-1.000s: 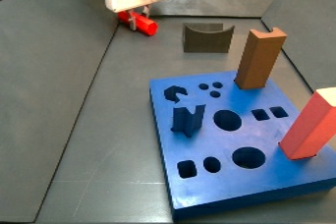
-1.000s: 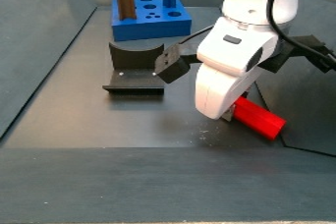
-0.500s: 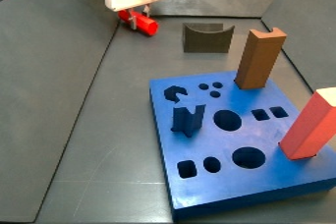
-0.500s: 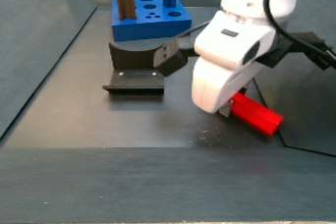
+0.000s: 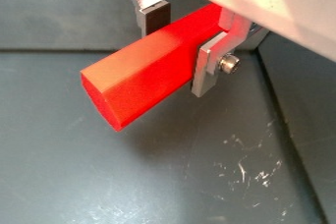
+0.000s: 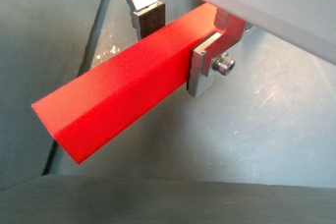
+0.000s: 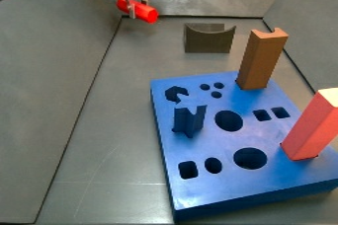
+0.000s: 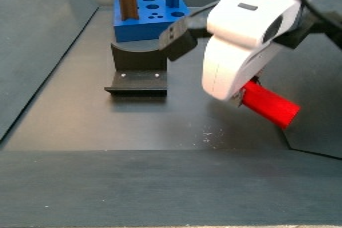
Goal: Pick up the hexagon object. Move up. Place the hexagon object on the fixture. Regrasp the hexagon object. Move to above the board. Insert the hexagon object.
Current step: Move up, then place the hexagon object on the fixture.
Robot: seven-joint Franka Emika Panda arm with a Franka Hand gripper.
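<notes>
Wrist views both show the gripper [image 5: 184, 33] clenched on the hexagon object [image 5: 155, 64], silver fingers [image 6: 206, 59] pressing its flanks, the bar jutting out above the grey floor. Side views show the hexagon object [image 8: 271, 105] clear of the floor, off at the far corner from the board [image 7: 238, 140], with the fixture [image 7: 208, 37] between them. Pick-up looks done and the rise is in hand; next the bar needs carrying over to the fixture [image 8: 136, 75] and setting into its notch.
</notes>
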